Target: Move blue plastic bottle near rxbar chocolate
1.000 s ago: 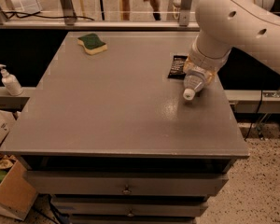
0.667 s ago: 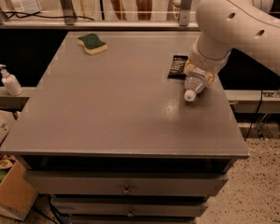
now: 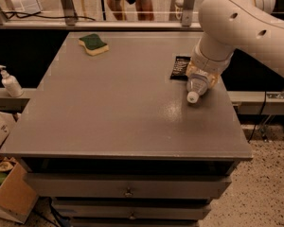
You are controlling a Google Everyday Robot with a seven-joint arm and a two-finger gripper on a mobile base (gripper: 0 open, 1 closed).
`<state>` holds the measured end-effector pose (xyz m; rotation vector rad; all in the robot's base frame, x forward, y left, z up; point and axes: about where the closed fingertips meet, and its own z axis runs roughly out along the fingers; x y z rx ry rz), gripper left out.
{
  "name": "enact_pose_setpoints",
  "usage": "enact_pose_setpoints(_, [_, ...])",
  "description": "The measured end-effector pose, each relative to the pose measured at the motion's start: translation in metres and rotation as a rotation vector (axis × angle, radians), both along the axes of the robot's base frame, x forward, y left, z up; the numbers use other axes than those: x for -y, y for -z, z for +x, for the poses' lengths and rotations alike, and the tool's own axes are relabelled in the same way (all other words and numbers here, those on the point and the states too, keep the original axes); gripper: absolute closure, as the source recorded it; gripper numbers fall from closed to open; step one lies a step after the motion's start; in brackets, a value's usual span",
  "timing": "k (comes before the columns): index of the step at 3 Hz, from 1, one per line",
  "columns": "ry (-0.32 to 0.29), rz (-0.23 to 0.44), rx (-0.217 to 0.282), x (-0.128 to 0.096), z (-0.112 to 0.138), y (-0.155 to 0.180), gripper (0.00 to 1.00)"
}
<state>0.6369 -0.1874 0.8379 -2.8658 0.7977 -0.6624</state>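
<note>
The blue plastic bottle (image 3: 197, 85) is a clear bottle with a white cap, tilted with the cap pointing down and toward the front, close to the table top at the right side. My gripper (image 3: 201, 76) is at the end of the white arm, right over the bottle, and is opening around the bottle's body. The rxbar chocolate (image 3: 180, 67) is a flat dark bar lying on the table just left of and behind the bottle, almost touching it. Part of the bar's right edge is hidden by the gripper.
A green-and-yellow sponge (image 3: 93, 43) lies at the back left of the grey table (image 3: 113, 112). A white pump dispenser (image 3: 10, 82) stands on a ledge left of the table. The table's right edge is close to the bottle. A cardboard box (image 3: 12, 197) is on the floor at left.
</note>
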Motion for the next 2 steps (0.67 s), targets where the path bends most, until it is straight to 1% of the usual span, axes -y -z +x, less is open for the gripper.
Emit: enact_pose_setpoints(2, [0.000,0.018,0.000,-0.0012,0.0015,0.0013,0.14])
